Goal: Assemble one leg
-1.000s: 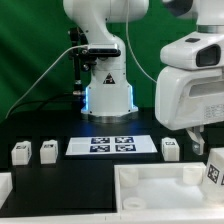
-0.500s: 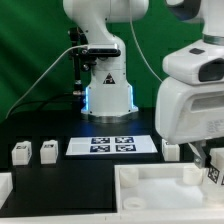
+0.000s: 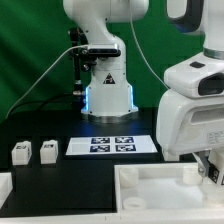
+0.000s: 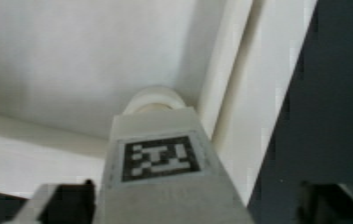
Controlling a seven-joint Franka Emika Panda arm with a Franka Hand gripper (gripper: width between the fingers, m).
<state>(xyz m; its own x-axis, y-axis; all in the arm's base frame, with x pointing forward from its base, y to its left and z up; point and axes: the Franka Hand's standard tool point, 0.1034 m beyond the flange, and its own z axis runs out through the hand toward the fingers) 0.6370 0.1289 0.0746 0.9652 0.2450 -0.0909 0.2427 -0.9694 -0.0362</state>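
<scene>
In the wrist view a white leg (image 4: 164, 150) with a black marker tag on its face stands between my gripper's (image 4: 191, 205) two dark fingers (image 4: 63, 205). There is a gap on each side, so the gripper is open around the leg. The leg stands in a corner of a large white tabletop part (image 4: 66, 60). In the exterior view the gripper (image 3: 208, 165) hangs low at the right edge, over the corner of the tabletop part (image 3: 150, 185). The leg (image 3: 216, 172) is mostly hidden behind the hand.
The marker board (image 3: 112, 146) lies in the middle of the black table. Two small white legs (image 3: 22, 153) (image 3: 48, 151) stand at the exterior view's left. Another white part (image 3: 5, 185) shows at the lower left edge. The arm's base (image 3: 108, 90) stands behind.
The hand has come down at the exterior view's right and now covers the small white part and most of the tagged leg seen there before.
</scene>
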